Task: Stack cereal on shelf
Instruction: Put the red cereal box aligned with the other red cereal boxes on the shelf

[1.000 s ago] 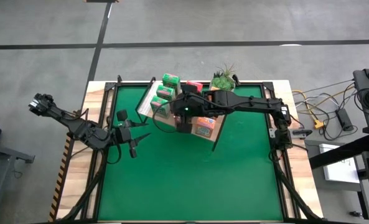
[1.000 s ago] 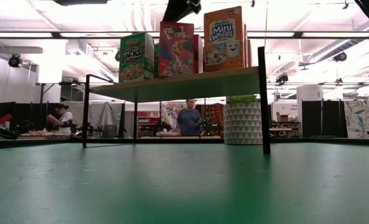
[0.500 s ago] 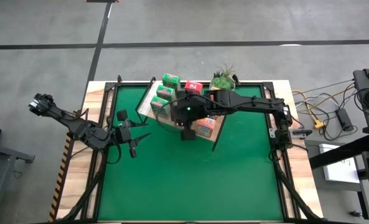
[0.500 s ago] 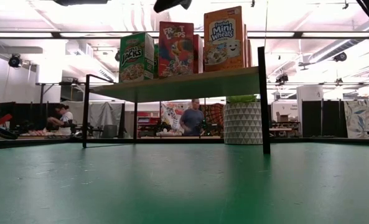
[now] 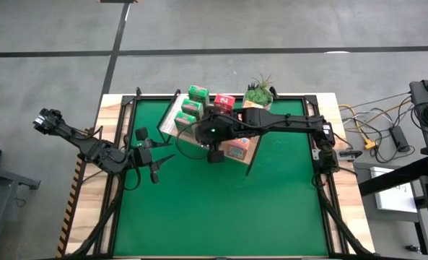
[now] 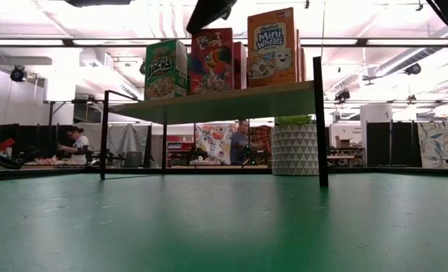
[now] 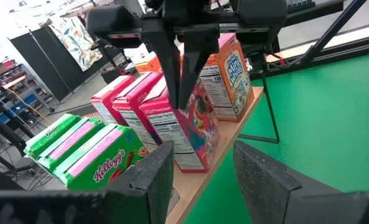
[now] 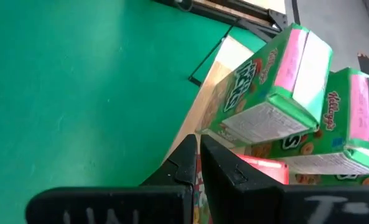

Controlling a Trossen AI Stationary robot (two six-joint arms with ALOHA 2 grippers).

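Green (image 6: 165, 69), pink-red (image 6: 216, 64) and orange (image 6: 271, 47) cereal boxes stand upright in rows on the light-wood shelf (image 6: 231, 102), which stands raised on thin black legs at the table's far middle. My right gripper (image 5: 215, 152) reaches in from the right, shut, its tips at the front pink-red box (image 7: 184, 134). That box leans a little. My left gripper (image 5: 158, 160) hovers open over the mat left of the shelf, touching nothing. My right gripper has its shut fingers (image 7: 183, 93) slanting down from above onto the top (image 7: 172, 109) of the front pink-red box, at its upper near corner. The box stays with its bottom on the shelf, leaning a little. I cannot tell whether the tips press it or only rest against it.
A potted green plant (image 5: 258, 92) stands at the far edge, behind the shelf's right end. The green mat (image 5: 221, 209) lies wide before the shelf, inside a black frame (image 5: 329, 202). People (image 6: 240, 142) move in the room beyond the table.
My right gripper has rolled at the wrist, drawn off the pink-red box's top for a moment and come down on it again. The top of that box now stands a little farther toward the table's left, so the box leans.
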